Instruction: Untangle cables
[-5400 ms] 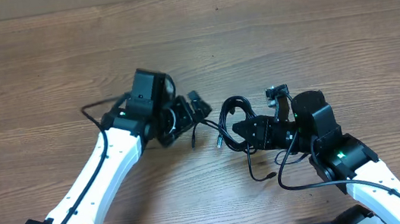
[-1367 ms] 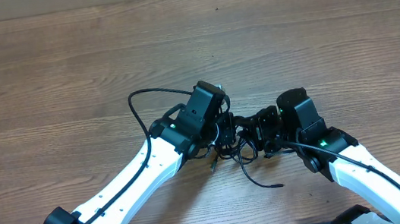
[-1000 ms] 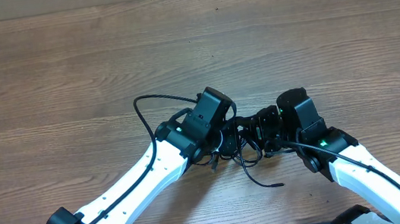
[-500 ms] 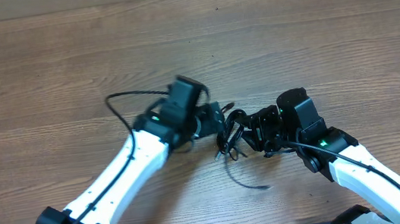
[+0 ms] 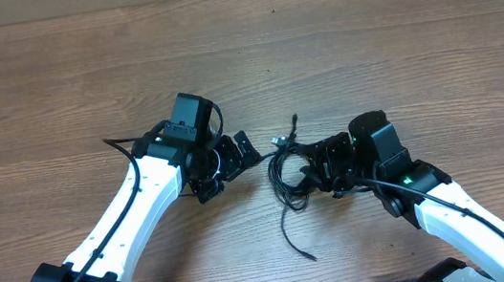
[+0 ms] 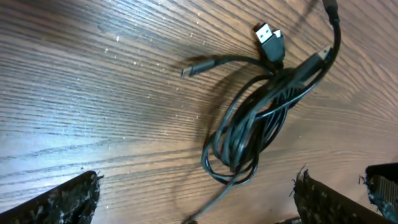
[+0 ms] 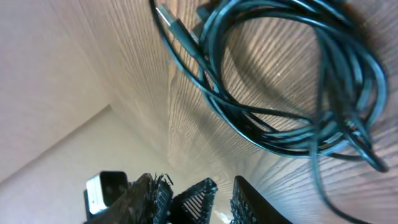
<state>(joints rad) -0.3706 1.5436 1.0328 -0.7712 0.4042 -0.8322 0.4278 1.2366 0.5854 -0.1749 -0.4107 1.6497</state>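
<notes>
**Overhead view.** You see the cables [image 5: 284, 168] as one loosely coiled black bundle on the wooden worktop [image 5: 393, 37]. It lies about midway between the left and right edges, somewhat nearer the edge where the arms are based. The bundle sits between the two grippers. One loose tail [image 5: 297, 236] runs from it toward that near edge, and a short end [image 5: 294, 121] points toward the far edge.

**Left gripper** [image 5: 229, 163]. It stands just left of the bundle and apart from it. In the left wrist view its fingers [image 6: 62, 202] show only at the two lower corners, spread wide. Bare wood and the lowest strands of the bundle lie in the gap, and nothing is gripped. The same view shows you the strands wound over one another. A pair of flat metal plugs [image 6: 268, 34] sits at the top of the bundle, and a smaller plug [image 6: 191, 70] points left.

**Right gripper** [image 5: 317, 164]. It meets the right side of the bundle; from overhead you cannot tell whether its tips touch the cords. In the right wrist view its fingers [image 7: 199, 193] sit at the lower edge of the view with only a narrow gap, and no cord is seen in that gap. The bundle lies flat on the wood ahead of them and casts its shadow there.
</notes>
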